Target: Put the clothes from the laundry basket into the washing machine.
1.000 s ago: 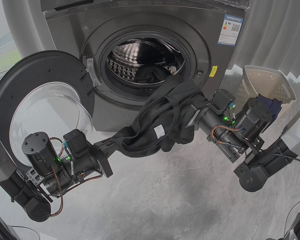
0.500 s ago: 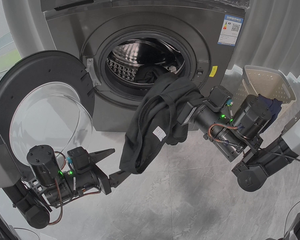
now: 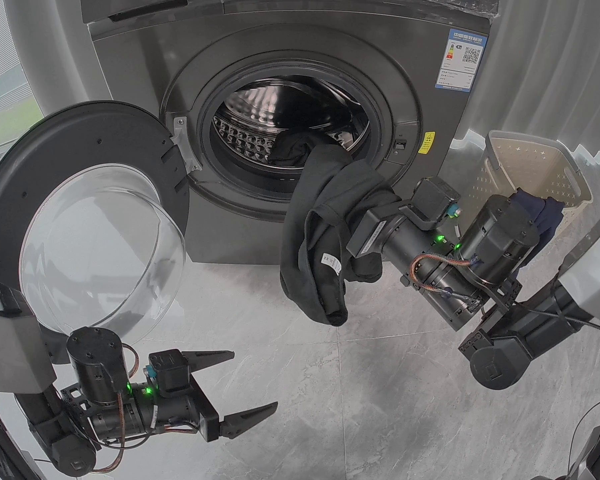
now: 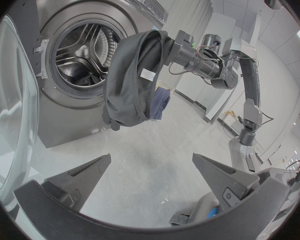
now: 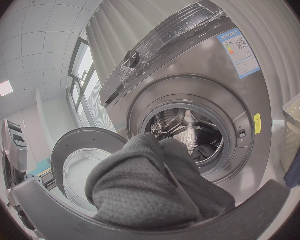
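Observation:
A black garment hangs in front of the washing machine's open drum, its top edge at the lower rim. My right gripper is shut on it, with the fingers buried under the cloth. Another dark piece of clothing lies inside the drum. My left gripper is open and holds nothing, low over the floor at the left, well below and apart from the garment. The beige laundry basket stands right of the machine, with blue clothes draped over its rim.
The round machine door is swung fully open to the left, just above my left arm. Grey floor tiles lie bare between the two arms. A curtain hangs behind the basket.
My left gripper let go of the black garment and dropped down to the lower left, open. The garment swung free and now hangs from the right gripper alone, slightly nearer the drum.

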You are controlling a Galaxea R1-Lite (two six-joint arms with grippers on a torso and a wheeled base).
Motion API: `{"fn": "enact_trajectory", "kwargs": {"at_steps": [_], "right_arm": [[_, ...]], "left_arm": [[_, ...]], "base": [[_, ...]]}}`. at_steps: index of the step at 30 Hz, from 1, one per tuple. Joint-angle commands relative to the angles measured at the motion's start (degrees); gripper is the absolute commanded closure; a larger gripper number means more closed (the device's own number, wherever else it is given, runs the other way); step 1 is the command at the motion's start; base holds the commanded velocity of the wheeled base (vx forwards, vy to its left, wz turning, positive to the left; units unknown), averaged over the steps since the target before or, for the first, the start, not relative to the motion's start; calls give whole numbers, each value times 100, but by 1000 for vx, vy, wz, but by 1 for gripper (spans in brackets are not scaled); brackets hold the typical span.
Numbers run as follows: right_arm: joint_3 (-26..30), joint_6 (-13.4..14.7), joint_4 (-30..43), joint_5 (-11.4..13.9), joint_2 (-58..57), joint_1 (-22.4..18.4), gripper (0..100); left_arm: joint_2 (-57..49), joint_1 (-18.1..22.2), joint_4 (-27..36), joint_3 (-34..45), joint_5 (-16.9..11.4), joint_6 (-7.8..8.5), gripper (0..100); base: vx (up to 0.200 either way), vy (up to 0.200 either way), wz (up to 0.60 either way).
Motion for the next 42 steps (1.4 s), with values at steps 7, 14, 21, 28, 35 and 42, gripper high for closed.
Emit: {"fn": "enact_trajectory", "kwargs": {"at_steps": [7, 14, 21, 28, 35, 42], "right_arm": [[297, 18, -30, -17, 33, 269, 100], [455, 80, -48, -26, 24, 383, 100], [447, 71, -39, -34, -2, 453, 100], [455, 71, -21, -52, -46, 523, 100], [455, 71, -21, -70, -37, 603, 100], [464, 71, -4, -105, -55, 646, 100]], "left_arm": [[356, -261, -23, -1568, 118, -161, 0], [936, -463, -14, -2737, 443, -372, 0], [1297, -622, -23, -3001, 496, -425, 0], [1675, -648, -14, -3484, 707, -434, 0], [2053, -683, -14, -3968, 1041, -469, 0], [2299, -613, -14, -4249, 1199, -601, 0]], "base": [[0, 0, 0], [0, 0, 0], [0, 0, 0], [0, 0, 0], [0, 0, 0], [0, 0, 0]]}}
